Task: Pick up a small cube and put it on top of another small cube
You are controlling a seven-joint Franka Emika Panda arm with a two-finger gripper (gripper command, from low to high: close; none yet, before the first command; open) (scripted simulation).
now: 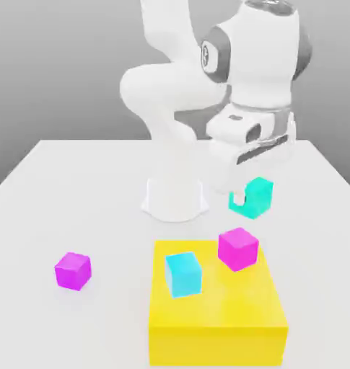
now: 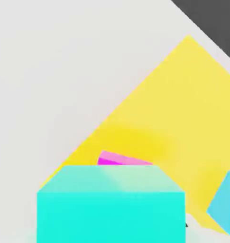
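Turquoise cube aloft, with a tight landing ahead

Teal and solid-looking, the small cube [image 1: 257,197] hangs in the grip of the Panda's two-finger gripper [image 1: 247,197], whose fingers have closed in as far as the cube's width lets them. From where I'm standing it is clear of everything, tilted a little to the eye, up behind and above the magenta cube [image 1: 238,249] on the yellow block [image 1: 217,303]. That magenta one looks the likeliest seat, though the sky-cyan cube [image 1: 183,274] shares the same block and the purple-magenta cube [image 1: 73,271] sits off on the white table [image 1: 33,216], so I wouldn't swear to it.

What worries me is the lineup. The hand view has the carried cube hiding most of the magenta one, so a small error sideways could be hard to catch; set down off-centre, the teal cube would tip over an edge and tumble. Come in too low and its bottom edge could shove the lower cube across the yellow top (nothing visible pins it there). Let go too high and it may bounce or land askew; a wrong turn of the wrist would leave corners overhanging. A swing wide could also have the gripper clip the sky-cyan neighbour.

As for brands, a small dark emblem [image 1: 206,55] marks a joint of the arm, but I can't make out any lettering. The cubes and the block carry no label I can see.
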